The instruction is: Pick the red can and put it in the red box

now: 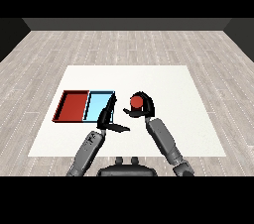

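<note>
Nearest in, two grey forearms came up from the lower corners, the left one (88, 147) slanting toward the trays, the right one (165, 141) angling in toward the middle of the white table (163, 84). And there was the right hand (143, 106), black fingers curled round the red can (136, 101). The can sat right inside that curl, its round red top showing, fingers arching over its far side and right side, thumb reaching across below it. Whether the can stood on the table or hung just above it could not be told from this angle.

Over to the left hand (106, 116): fingers straight and pointing up and away, thumb stuck out to the right, grasping nothing, released. It lay at the near right corner of the light blue tray (95, 105), its fingertips overlapping that tray's right wall.

The red tray (73, 105) sat touching the blue one on its left side, both flat on the table. So the can was to the right of both trays, the blue tray and the left hand between it and the red tray. Beyond the table, grey wood-plank floor (124, 44) ran back to a dark wall.
</note>
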{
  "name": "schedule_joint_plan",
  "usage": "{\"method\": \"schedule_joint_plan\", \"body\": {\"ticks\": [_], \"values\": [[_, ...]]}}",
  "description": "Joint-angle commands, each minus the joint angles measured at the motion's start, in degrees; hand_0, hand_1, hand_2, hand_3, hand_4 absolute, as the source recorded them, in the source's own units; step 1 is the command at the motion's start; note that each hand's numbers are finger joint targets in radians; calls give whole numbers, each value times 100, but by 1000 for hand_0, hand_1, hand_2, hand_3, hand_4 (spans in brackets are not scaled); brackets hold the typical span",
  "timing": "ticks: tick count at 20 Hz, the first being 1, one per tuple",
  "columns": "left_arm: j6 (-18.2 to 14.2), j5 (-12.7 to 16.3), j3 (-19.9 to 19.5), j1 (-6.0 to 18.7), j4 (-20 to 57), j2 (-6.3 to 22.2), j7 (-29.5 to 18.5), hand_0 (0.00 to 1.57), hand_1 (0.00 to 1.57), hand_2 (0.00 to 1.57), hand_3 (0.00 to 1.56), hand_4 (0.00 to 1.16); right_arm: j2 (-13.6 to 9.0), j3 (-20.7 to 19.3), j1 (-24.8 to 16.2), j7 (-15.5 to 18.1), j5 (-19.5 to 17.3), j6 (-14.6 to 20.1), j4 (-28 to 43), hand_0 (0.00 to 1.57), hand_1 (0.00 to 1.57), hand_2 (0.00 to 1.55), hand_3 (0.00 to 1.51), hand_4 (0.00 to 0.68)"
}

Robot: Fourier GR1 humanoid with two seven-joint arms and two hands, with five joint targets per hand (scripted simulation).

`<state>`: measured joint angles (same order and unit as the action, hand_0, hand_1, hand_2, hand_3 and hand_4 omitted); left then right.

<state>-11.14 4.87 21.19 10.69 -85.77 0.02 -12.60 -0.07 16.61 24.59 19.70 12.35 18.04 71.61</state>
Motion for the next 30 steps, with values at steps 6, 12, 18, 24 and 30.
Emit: {"method": "schedule_joint_plan", "body": {"ticks": [6, 12, 18, 24, 30], "values": [[17, -39, 163, 120, 329, -2, -168, 0, 0, 0, 0, 0, 7, 765, 398, 161, 383, 593, -148, 1398, 1398, 1415, 1401, 615], [-718, 164, 646, 895, 818, -2, 271, 0, 0, 0, 0, 0, 6, 518, 695, -54, 484, 331, -43, 1419, 1419, 1430, 1397, 629], [-788, 449, 511, 1380, 1244, -2, 219, 0, 0, 0, 0, 0, 6, 847, 245, -126, 243, 415, 367, 1447, 1447, 1433, 1393, 615], [-1013, 317, 788, 1561, 1277, -2, 330, 0, 0, 0, 0, 0, 7, 1612, 297, -144, 626, 929, 660, 1444, 1444, 1429, 1383, 595], [-1448, 621, 1286, 1412, 1388, 2, -30, 0, 0, 0, 0, 0, 4, 1550, 344, 377, 771, 870, 218, 1462, 1462, 1453, 1402, 523]]}}
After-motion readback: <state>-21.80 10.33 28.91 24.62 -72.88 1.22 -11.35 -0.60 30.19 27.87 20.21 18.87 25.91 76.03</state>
